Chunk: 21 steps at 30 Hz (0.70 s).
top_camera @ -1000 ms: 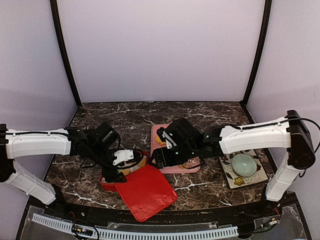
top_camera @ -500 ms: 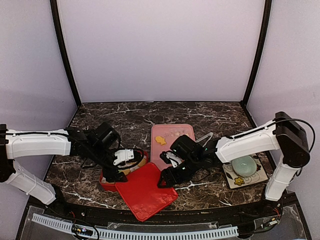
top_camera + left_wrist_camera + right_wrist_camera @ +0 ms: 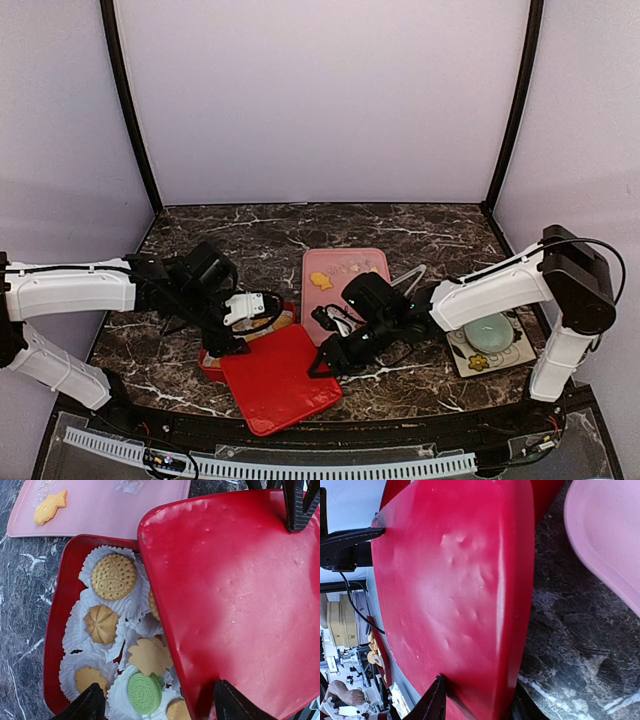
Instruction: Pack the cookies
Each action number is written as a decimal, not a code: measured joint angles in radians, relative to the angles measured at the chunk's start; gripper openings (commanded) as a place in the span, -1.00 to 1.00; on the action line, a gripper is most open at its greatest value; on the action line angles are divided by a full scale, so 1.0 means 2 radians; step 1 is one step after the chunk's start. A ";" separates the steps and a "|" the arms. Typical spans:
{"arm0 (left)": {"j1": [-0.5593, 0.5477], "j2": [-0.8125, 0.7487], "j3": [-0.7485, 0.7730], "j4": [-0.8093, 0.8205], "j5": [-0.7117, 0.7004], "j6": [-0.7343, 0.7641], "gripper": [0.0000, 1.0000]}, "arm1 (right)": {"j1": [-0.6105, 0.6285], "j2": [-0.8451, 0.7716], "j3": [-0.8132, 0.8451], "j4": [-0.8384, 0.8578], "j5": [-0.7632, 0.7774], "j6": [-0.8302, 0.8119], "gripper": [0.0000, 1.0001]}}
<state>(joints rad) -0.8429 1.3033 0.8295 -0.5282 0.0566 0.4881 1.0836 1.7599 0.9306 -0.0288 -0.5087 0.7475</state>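
A red box (image 3: 55, 630) holds several cookies (image 3: 114, 576) in white paper cups, golden ones and a green round one (image 3: 145, 692). A red lid (image 3: 235, 590) lies tilted over the box's right side. My left gripper (image 3: 157, 707) hovers open above the box, with one fingertip over the cookies and the other over the lid. My right gripper (image 3: 477, 702) is shut on the lid's (image 3: 455, 580) edge, at the lid's right corner (image 3: 322, 362) in the top view. One fish-shaped cookie (image 3: 320, 281) remains on the pink tray (image 3: 360, 262).
A patterned plate (image 3: 515, 355) carrying a pale green bowl (image 3: 487, 328) stands at the right, close to the right arm's base. The pink tray (image 3: 610, 540) lies just beyond the lid. The table's near edge runs close below the lid (image 3: 280, 390).
The right arm came down from the pink tray to the lid's right corner and closed on its edge. The lid has slid left, further over the box. The left gripper barely moved.
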 measured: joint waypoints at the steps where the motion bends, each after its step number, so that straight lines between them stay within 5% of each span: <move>1: 0.000 0.000 0.001 0.001 -0.007 0.001 0.54 | 0.000 0.001 0.000 0.009 -0.005 0.006 -0.24; 21: 0.059 -0.006 0.002 0.006 -0.090 0.018 0.66 | 0.006 0.030 -0.004 0.135 -0.019 0.065 -0.31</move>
<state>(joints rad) -0.7250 1.2903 0.8333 -0.5163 -0.1238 0.5240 1.0962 1.8194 0.9222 0.2413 -0.5465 0.8772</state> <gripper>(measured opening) 0.815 0.348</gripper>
